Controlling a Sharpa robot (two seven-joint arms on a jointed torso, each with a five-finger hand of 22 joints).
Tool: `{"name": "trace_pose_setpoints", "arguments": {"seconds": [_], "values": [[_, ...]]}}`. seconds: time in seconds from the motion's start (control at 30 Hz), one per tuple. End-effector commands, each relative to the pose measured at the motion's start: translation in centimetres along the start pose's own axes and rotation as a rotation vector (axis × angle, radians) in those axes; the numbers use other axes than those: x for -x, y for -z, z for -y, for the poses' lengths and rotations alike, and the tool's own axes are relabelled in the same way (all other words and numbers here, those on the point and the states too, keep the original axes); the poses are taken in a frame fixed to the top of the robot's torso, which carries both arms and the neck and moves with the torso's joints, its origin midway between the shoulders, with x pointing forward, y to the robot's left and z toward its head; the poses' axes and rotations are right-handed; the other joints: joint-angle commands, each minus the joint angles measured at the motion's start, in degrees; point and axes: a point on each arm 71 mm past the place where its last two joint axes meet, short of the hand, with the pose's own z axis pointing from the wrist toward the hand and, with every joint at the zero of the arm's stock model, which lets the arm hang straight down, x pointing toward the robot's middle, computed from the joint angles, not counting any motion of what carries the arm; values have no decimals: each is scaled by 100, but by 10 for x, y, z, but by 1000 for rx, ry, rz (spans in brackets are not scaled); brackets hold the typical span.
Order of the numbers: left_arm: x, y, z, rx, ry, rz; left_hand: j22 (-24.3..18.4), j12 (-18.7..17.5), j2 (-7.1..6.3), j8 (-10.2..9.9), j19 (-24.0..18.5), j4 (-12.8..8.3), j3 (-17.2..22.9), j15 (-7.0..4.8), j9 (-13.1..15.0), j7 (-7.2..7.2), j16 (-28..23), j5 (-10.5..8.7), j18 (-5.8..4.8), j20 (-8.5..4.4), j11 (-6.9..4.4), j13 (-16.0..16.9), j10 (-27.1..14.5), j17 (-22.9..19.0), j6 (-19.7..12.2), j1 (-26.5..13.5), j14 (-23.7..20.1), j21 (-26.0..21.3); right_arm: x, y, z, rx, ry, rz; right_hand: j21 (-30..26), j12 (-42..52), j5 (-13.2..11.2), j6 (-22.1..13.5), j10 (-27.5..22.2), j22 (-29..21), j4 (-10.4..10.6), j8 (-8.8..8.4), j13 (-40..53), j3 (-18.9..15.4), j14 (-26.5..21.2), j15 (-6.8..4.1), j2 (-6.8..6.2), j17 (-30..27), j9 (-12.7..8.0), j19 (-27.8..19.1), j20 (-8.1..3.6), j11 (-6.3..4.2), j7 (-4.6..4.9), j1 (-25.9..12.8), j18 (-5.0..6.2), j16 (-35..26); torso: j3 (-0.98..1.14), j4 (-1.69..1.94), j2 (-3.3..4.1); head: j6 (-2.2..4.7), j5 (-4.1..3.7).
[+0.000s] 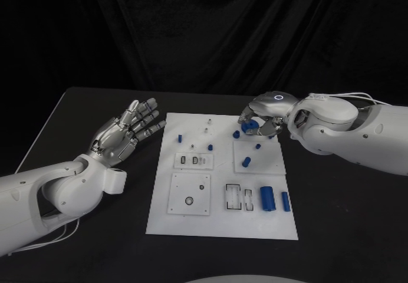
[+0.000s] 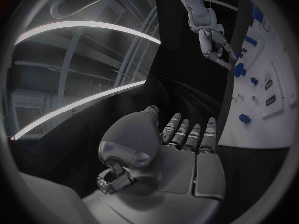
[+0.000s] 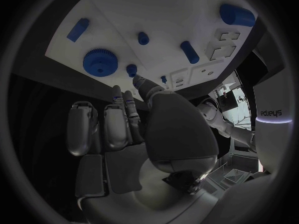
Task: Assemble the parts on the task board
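Head view, looking down on the black table [image 1: 340, 212]: the right hand [image 1: 261, 122] hangs over the far right corner of the white task board [image 1: 223, 219], fingers curled down round a blue gear [image 1: 249, 125]. Whether the fingers actually grip the gear or merely cage it cannot be told; from the right wrist, the gear [image 3: 99, 61] lies flat on the board just beyond the fingertips [image 3: 141, 79], apparently untouched. A small blue peg [image 3: 131, 69] stands just beside the gear, nearer those fingertips. The left hand [image 1: 127, 131] is open and empty, fingers spread, held above the table beside the board's left edge and well apart from the gear, so the right hand is plainly the nearer.

Recessed slots on the board's near half, among them a pair of long rectangular pockets [image 1: 239, 197], appear unfilled, while two blue cylinders [image 1: 275, 199] lie loose just beside them, long axes running toward the robot. Most of the assembly seems yet to be done.
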Motion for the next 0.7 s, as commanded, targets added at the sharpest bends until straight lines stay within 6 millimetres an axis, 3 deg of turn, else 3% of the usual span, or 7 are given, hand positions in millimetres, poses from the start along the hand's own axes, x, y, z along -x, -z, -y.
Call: {"name": "trace_pose_setpoints", "arguments": {"seconds": [0.03,0.27,0.4,0.7], "values": [[-1,0,13,-174,9,-4,-6,-7,-31,-29,-25,-7,27,-15,6,7,-32,24,99,1,37,-3,-17,-4,27,2,-30,-26,-3,-1,2,-30,30,5,-38,-20,-26,39,2,-10,4,-2,10,-30,86,-30,7,-10,13,-4,-23,-24,8,-21,-96,-32,2,-9,19,14,-8],[-1,1,13,-166,12,-6,-4,0,-31,-26,-23,-20,48,-3,8,26,-21,60,102,5,68,-2,-12,2,43,24,-15,-24,-9,-6,1,-21,29,-1,-52,-30,116,43,5,-2,-5,-31,14,-35,102,-13,49,31,21,9,-14,-6,44,57,-100,-23,9,-27,19,9,8],[-2,0,12,-159,18,-12,-4,33,-37,2,-22,-109,175,30,24,74,-6,308,103,33,126,3,13,8,149,140,-1,-25,-11,-9,-1,-8,27,12,-58,-37,167,-15,3,4,-10,-77,14,-37,109,-4,59,49,11,16,-7,2,49,87,-101,-17,3,-32,15,17,-3],[-4,0,12,-154,25,-20,-3,49,-36,8,-19,-153,227,41,25,79,4,384,103,41,151,6,26,12,166,183,11,-24,-15,-17,-3,10,26,33,-62,-42,238,-74,17,20,20,-131,15,-20,120,39,127,87,2,30,20,16,138,103,-106,-1,8,7,25,75,-48]]}}
